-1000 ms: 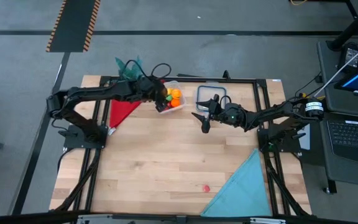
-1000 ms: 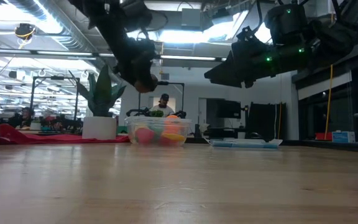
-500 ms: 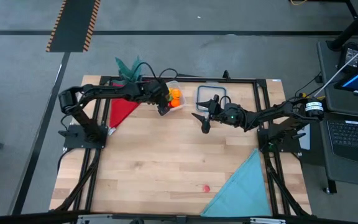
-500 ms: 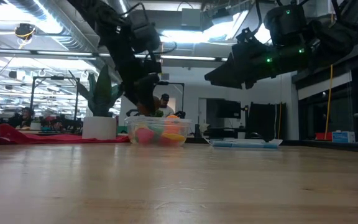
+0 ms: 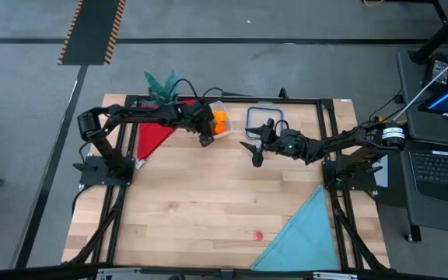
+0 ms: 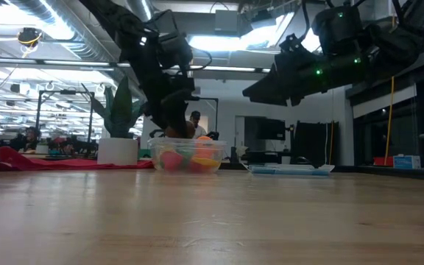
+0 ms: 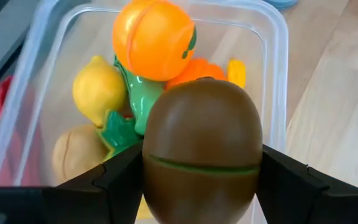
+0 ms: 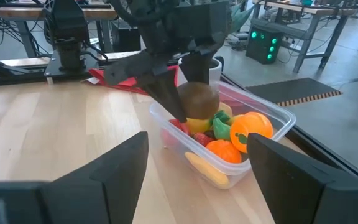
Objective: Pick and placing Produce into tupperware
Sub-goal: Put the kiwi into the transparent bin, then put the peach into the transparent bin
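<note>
Left wrist view: a brown egg-shaped toy [image 7: 202, 154] is gripped between the widely spread fingers of the left gripper [image 7: 197, 180] directly over the tupperware [image 7: 277, 68], presumably to be dropped among the produce inside.

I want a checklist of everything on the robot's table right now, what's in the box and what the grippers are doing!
Surface: wooden table, mostly bare.
Job's things: tupperware with produce inside; brown fruit between the left gripper's fingers above it; one pink piece lies alone near the front edge.
Clutter: lid, red cloth, teal cloth, potted plant.
Grippers: left gripper over the tupperware, shut on the brown fruit; right gripper open, empty, near the lid.
Cables: black loop on the left arm.
Surroundings: people far behind; laptop at right.
</note>
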Robot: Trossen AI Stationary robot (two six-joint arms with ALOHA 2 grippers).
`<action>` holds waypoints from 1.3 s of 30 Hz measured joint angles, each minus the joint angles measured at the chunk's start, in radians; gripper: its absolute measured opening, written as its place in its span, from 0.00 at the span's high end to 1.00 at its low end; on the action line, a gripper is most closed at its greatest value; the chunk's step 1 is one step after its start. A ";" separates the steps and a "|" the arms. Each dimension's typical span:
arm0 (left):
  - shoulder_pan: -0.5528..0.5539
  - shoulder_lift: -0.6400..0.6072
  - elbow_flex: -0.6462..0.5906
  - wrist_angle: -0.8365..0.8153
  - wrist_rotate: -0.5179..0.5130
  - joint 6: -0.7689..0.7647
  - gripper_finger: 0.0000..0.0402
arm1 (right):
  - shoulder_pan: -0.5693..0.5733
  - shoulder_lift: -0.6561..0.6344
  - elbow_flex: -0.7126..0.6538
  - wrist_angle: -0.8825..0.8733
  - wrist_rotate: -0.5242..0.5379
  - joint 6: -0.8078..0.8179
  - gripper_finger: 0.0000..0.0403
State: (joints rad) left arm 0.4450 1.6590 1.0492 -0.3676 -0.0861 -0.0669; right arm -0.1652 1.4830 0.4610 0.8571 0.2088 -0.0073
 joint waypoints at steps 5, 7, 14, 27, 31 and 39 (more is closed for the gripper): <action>0.000 0.018 0.000 0.039 0.000 0.000 0.37 | 0.000 0.000 0.000 -0.009 0.000 0.002 0.32; 0.000 0.020 -0.002 0.034 0.000 -0.001 0.37 | 0.000 0.000 0.000 -0.010 0.000 0.002 0.32; -0.002 0.019 -0.001 0.047 -0.001 -0.002 0.36 | 0.000 0.000 0.000 -0.015 0.000 -0.001 0.32; -0.002 0.026 -0.001 0.047 -0.001 -0.001 0.28 | 0.000 0.000 0.000 -0.015 0.000 0.001 0.32; -0.002 0.024 -0.001 0.047 -0.001 0.006 0.25 | 0.000 0.000 0.000 -0.015 0.000 0.001 0.32; -0.046 -0.046 -0.001 0.063 -0.004 0.057 0.25 | 0.000 -0.012 0.000 -0.009 -0.001 -0.028 0.32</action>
State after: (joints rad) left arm 0.3991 1.6133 1.0485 -0.3047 -0.0902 -0.0099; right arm -0.1650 1.4707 0.4610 0.8478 0.2081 -0.0357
